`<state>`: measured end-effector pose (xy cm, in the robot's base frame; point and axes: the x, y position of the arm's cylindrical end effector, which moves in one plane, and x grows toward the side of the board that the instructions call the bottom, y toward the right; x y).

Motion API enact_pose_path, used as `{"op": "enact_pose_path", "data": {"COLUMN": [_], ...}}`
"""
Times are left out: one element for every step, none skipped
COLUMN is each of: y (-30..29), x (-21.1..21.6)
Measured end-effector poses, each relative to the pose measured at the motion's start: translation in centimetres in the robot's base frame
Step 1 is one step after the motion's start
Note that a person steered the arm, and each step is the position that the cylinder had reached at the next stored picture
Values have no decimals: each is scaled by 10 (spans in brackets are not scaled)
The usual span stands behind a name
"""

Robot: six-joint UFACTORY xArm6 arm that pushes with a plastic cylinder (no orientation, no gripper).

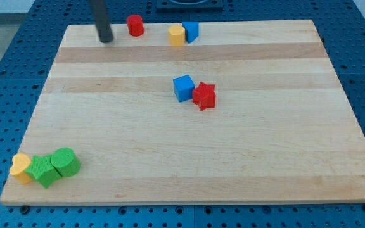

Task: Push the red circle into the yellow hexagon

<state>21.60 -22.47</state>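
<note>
no jaws on this rig, just my tip [106,39] near wooden table [189,164] top edge, left of red circle block [135,25]. yellow hexagon block [177,35] sits apart to its right; push not done.

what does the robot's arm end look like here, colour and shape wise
Only a straight dark rod shows, entering from the view's top edge. It is plain black-grey, smooth and cylindrical, with no visible cables, markings or sleeve. My tip is blunt and rounded. The rest of the arm is out of frame.
</note>
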Motion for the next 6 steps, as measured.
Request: {"op": "enact_pose_path", "data": {"y": [-12, -4, 13, 36, 64, 95], "x": [-23, -25, -24, -25, -24, -24]}}
